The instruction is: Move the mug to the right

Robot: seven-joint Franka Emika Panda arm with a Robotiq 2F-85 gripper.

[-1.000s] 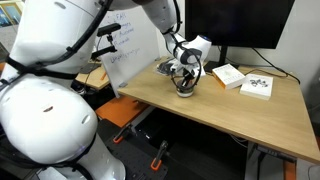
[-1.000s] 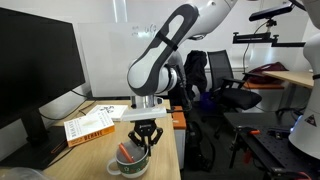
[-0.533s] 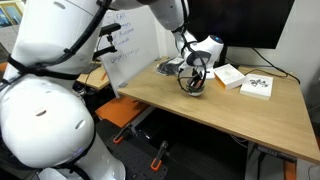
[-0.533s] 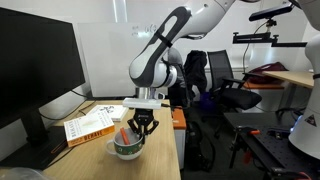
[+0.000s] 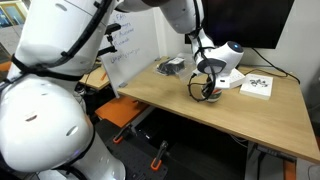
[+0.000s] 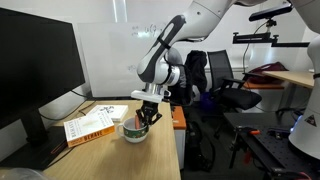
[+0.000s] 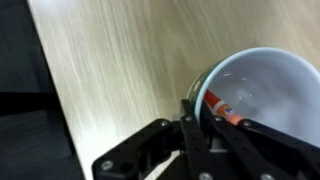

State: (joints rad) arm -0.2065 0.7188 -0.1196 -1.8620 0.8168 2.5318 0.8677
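Mug [image 5: 207,92] is toward the back of the wooden worktop [image 5: 200,125], just in front of a white book [image 5: 228,76], with another book [image 5: 257,86] a little farther along and a flat dark grey object [image 5: 170,67] well apart on the opposite side. In that exterior view the mug is mostly hidden behind the tool [image 5: 209,82], so little more than its pale lower part shows. In an exterior view from along the worktop [image 6: 140,165] the mug [image 6: 134,133] is small and blurred, pale with a hint of colour, and the tool [image 6: 147,117] comes down onto its top edge. Whether its base touches the wood or hangs just above it cannot be made out in either view.

The wrist view is the clearest, though soft. The mug [image 7: 262,90] shows a white inside and a red streak by the rim, and its far side is cut off by the edge of the picture. The tool [image 7: 203,125] is closed on the near wall of the mug, its dark jaws pinching the rim, one inside and one outside. Pale wood grain of the worktop [image 7: 120,60] fills the area beside it.

A dark monitor [image 5: 240,25] stands behind the books.
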